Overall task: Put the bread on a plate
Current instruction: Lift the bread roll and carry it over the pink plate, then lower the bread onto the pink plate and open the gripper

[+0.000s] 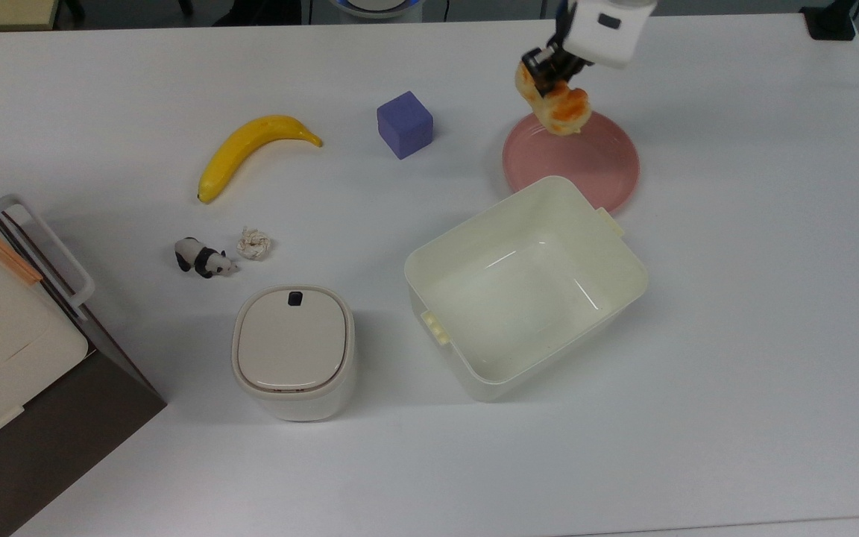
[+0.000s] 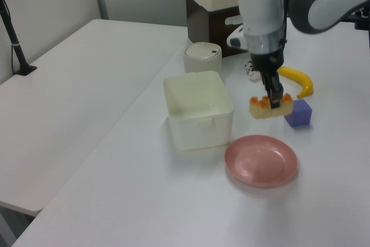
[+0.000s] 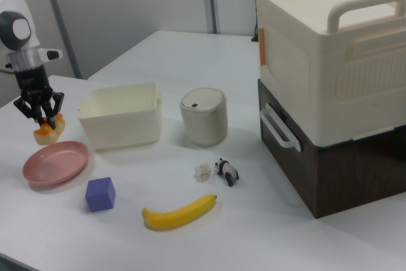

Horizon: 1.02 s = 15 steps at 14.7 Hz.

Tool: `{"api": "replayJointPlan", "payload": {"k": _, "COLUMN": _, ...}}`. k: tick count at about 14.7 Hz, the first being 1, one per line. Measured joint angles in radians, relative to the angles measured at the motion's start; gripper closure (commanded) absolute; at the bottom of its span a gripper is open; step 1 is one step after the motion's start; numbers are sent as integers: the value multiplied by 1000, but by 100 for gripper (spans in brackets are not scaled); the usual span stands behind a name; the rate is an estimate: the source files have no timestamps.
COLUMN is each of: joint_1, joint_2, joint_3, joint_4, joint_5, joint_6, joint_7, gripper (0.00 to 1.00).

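My gripper (image 1: 549, 74) (image 2: 274, 99) (image 3: 43, 117) is shut on the bread (image 1: 560, 106) (image 2: 270, 108) (image 3: 48, 131), a small bun with a golden-orange top and pale sides. It holds the bun in the air above the far rim of the pink plate (image 1: 586, 168) (image 2: 261, 161) (image 3: 54, 162). The plate rests on the white table, and nothing lies on it. In the left view the bread hangs clear of the plate, between the cream tub and the purple cube.
A big cream tub (image 1: 526, 287) (image 2: 198, 108) (image 3: 120, 115) stands right against the plate. A purple cube (image 1: 405, 124) (image 2: 298, 113) (image 3: 101, 194), a banana (image 1: 254, 149), a panda figure (image 1: 204, 259), a knotted lump (image 1: 254, 243) and a lidded bin (image 1: 293, 350) lie to the top view's left.
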Motion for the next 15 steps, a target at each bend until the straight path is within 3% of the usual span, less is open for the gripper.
{"api": "replayJointPlan", "payload": {"k": 6, "joint_1": 38, "joint_2": 119, "joint_3": 0, "joint_4": 4, "joint_5": 0, "joint_6": 102, "joint_7": -32, "gripper": 74}}
{"api": "replayJointPlan", "payload": {"k": 7, "joint_1": 47, "joint_2": 131, "joint_3": 0, "joint_4": 7, "joint_5": 0, "joint_6": 106, "joint_7": -32, "gripper": 66}}
{"api": "replayJointPlan", "payload": {"k": 8, "joint_1": 55, "joint_2": 140, "joint_3": 0, "joint_4": 10, "joint_5": 0, "joint_6": 107, "joint_7": -32, "gripper": 48}}
{"api": "replayJointPlan", "payload": {"k": 9, "joint_1": 62, "joint_2": 144, "joint_3": 0, "joint_4": 14, "joint_5": -1, "joint_6": 107, "joint_7": -32, "gripper": 45}}
{"api": "replayJointPlan", "payload": {"k": 11, "joint_1": 71, "joint_2": 146, "joint_3": 0, "joint_4": 20, "joint_5": -1, "joint_6": 107, "joint_7": -32, "gripper": 16}}
{"api": "replayJointPlan", "payload": {"k": 12, "joint_1": 73, "joint_2": 146, "joint_3": 0, "joint_4": 23, "joint_5": -1, "joint_6": 107, "joint_7": -32, "gripper": 14}}
{"api": "replayJointPlan", "payload": {"k": 13, "joint_1": 74, "joint_2": 146, "joint_3": 0, "joint_4": 26, "joint_5": -1, "joint_6": 107, "joint_7": -31, "gripper": 0}}
{"api": "replayJointPlan", "payload": {"k": 15, "joint_1": 74, "joint_2": 146, "joint_3": -1, "joint_4": 45, "joint_5": -1, "joint_6": 107, "joint_7": -30, "gripper": 0}}
